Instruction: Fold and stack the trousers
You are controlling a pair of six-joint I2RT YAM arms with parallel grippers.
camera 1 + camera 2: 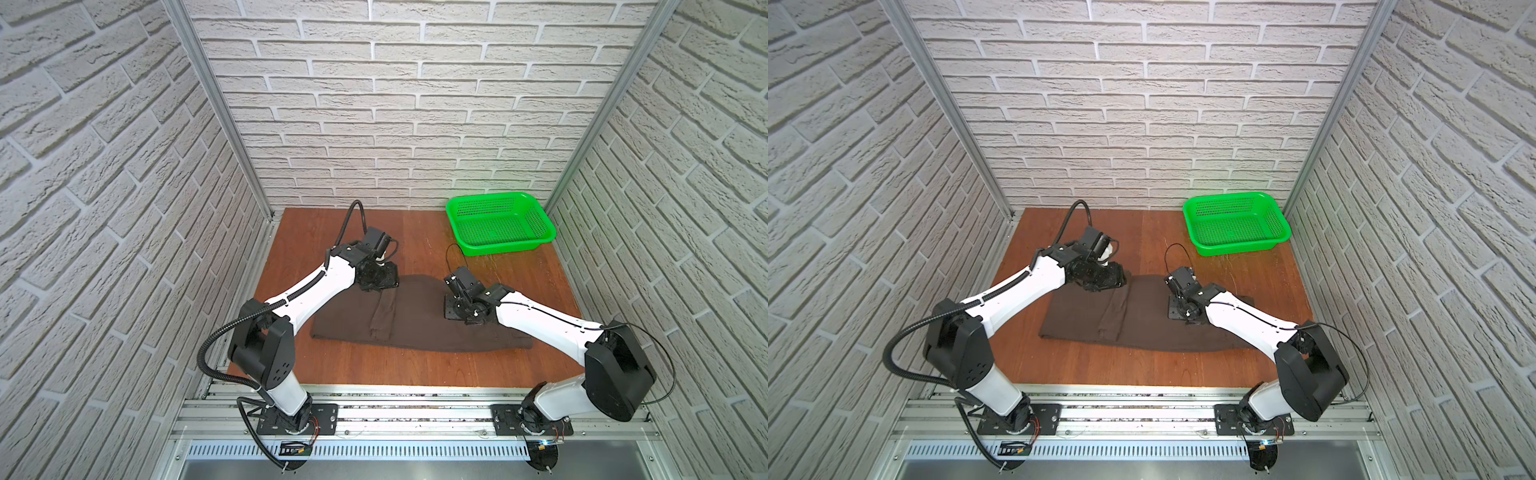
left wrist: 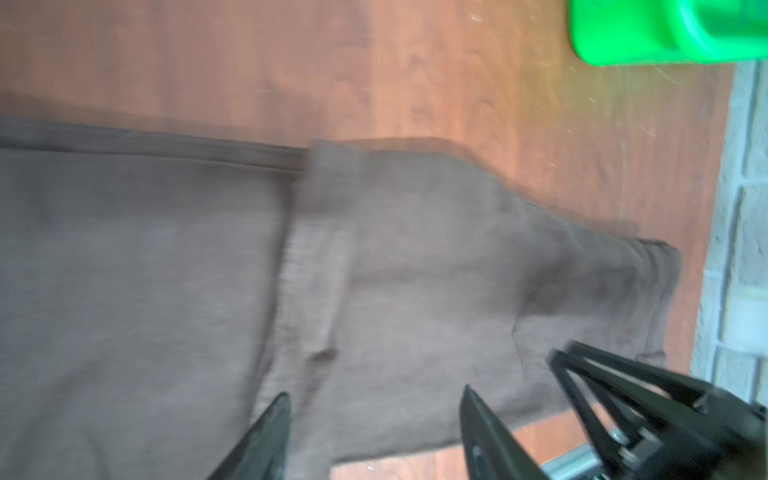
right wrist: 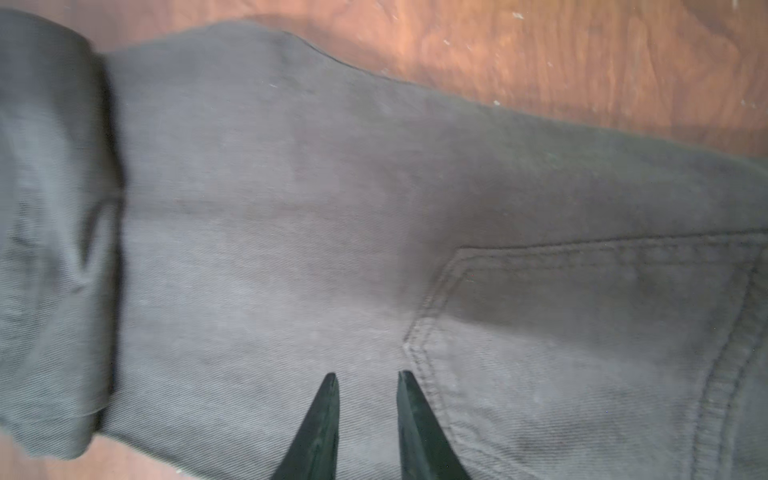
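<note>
Evidently left hand [image 2: 376, 392] and right hand [image 3: 368, 374] gape empty; right arm [image 1: 540, 322] covers part of trousers [image 1: 415, 316].

The trousers [image 1: 419, 320], dark brown and matte, lie flat across the middle of the table [image 1: 415, 368], running lengthwise along its near edge. The leg end is folded back over the rest, and its paler hem [image 1: 383, 313] crosses the pile near the middle. A stitched back pocket [image 3: 582, 332] faces up towards the right edge.

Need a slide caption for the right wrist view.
Right pincer, slightly open, poised over the brown trousers beside a stitched pocket.
</note>
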